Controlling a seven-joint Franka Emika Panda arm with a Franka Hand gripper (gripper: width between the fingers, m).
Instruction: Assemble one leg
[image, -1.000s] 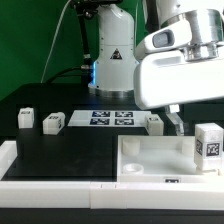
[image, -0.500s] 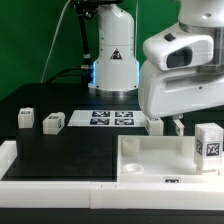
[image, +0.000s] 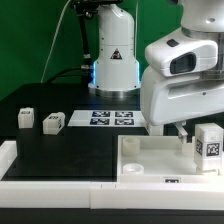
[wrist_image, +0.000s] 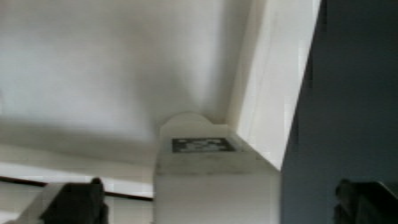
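Observation:
A white leg (image: 208, 145) with a black-and-white tag stands upright at the right end of the large white tray-like piece (image: 150, 160). My gripper (image: 186, 128) hangs just beside and above it, on the exterior view's left of it. In the wrist view the leg (wrist_image: 210, 150) lies between my two dark fingertips (wrist_image: 79, 202), with a gap on each side. The gripper (wrist_image: 222, 205) is open and holds nothing. Two more legs (image: 25, 119) (image: 52, 122) stand on the black table at the left. Another leg (image: 154, 122) is partly hidden behind my arm.
The marker board (image: 110, 119) lies flat at the middle back of the table. The robot base (image: 112, 60) stands behind it. A white rail (image: 60, 182) runs along the table's front edge. A green backdrop closes the rear.
My gripper has turned while staying beside the upright leg on the tray piece. The legs and tray have not moved.

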